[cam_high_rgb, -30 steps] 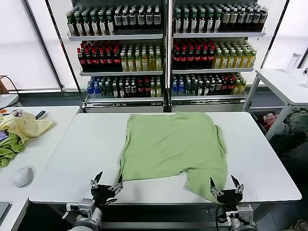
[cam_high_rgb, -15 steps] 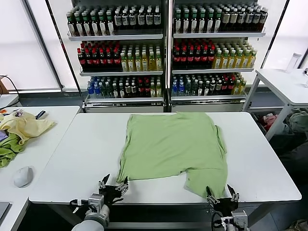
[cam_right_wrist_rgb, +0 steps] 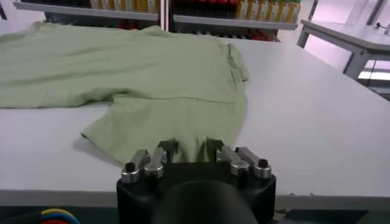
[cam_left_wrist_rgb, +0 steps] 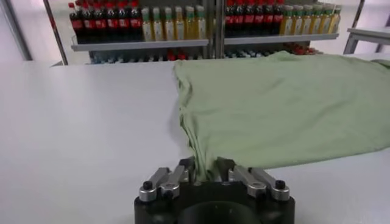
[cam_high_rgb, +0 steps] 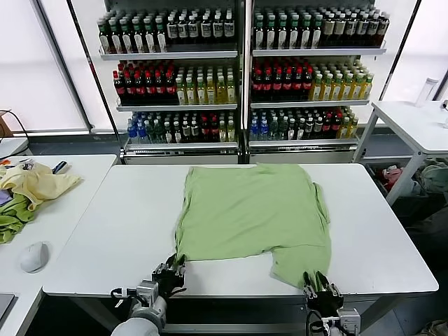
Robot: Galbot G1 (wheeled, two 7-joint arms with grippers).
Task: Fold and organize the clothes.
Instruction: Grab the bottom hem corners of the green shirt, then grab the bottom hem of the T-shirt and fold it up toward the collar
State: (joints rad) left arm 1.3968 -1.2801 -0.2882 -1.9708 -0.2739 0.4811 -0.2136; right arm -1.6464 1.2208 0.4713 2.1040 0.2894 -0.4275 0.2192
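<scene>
The light green shirt [cam_high_rgb: 252, 210] lies flat on the white table [cam_high_rgb: 112, 217], plain side up, no print showing. One near part hangs closer to the front edge on the right. My left gripper [cam_high_rgb: 170, 269] is at the front edge, closing on the shirt's near left corner; in the left wrist view [cam_left_wrist_rgb: 205, 167] a pinch of the shirt [cam_left_wrist_rgb: 286, 103] sits between the fingers. My right gripper [cam_high_rgb: 316, 282] is closing on the near right hem; in the right wrist view [cam_right_wrist_rgb: 190, 149] the shirt [cam_right_wrist_rgb: 152, 79] fabric runs between its fingers.
A pale yellow garment [cam_high_rgb: 35, 183], a darker green cloth [cam_high_rgb: 14, 220] and a grey mouse [cam_high_rgb: 33, 255] lie on the side table at left. Bottle shelves [cam_high_rgb: 238, 70] stand behind the table. Another white table [cam_high_rgb: 413, 119] is at the right.
Both grippers moved forward to the shirt's near edge and went from wide open to partly closed around the fabric. The shirt's near left corner shifted slightly.
</scene>
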